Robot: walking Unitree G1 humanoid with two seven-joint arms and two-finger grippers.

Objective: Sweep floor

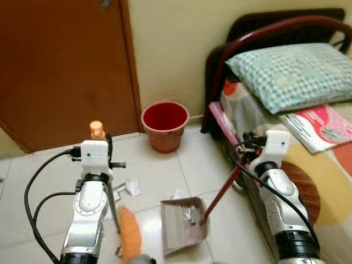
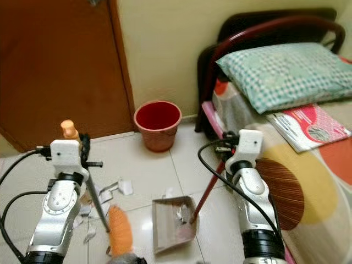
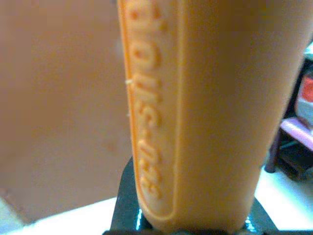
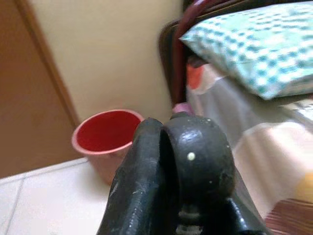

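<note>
The robot stands on a white tiled floor (image 1: 165, 165) with a tool in each arm. The left gripper (image 1: 97, 144) is clamped on the orange handle (image 3: 195, 112) of a small broom (image 1: 130, 234); in the left wrist view the handle sits between the fingers and fills most of the frame, so the hold is near its top end. The orange tip of the handle stands up above the wrist, and a thin dark shaft goes down to the orange bristles, which rest on the tiles just beside the dustpan (image 1: 181, 223).

The right gripper (image 4: 171, 161) has its 2 black fingers pressed together; the head views suggest it grips the upper end of the dustpan's red rod (image 1: 220, 195), but the contact itself is hidden behind the wrist. The rod slopes down to the grey pan, which lies flat on the floor with some paper scraps (image 1: 191, 214) already in it. More scraps (image 1: 127, 188) lie on the tiles near the left arm.

The broom looks light, with a stiff handle and soft bristles that will bend under pressure, so light strokes should be enough. The smooth plastic handle could turn in the fingers, so a firm hold is best. The paper is very light and may fly away if it is swept fast. The pan, held from the far end of a long rod, may slide or tip easily.

A red bucket (image 1: 164, 124) stands by the wall next to a brown door (image 1: 60, 66), and a bed (image 1: 308, 170) with a checked pillow (image 1: 291, 71) is on the robot's right.
</note>
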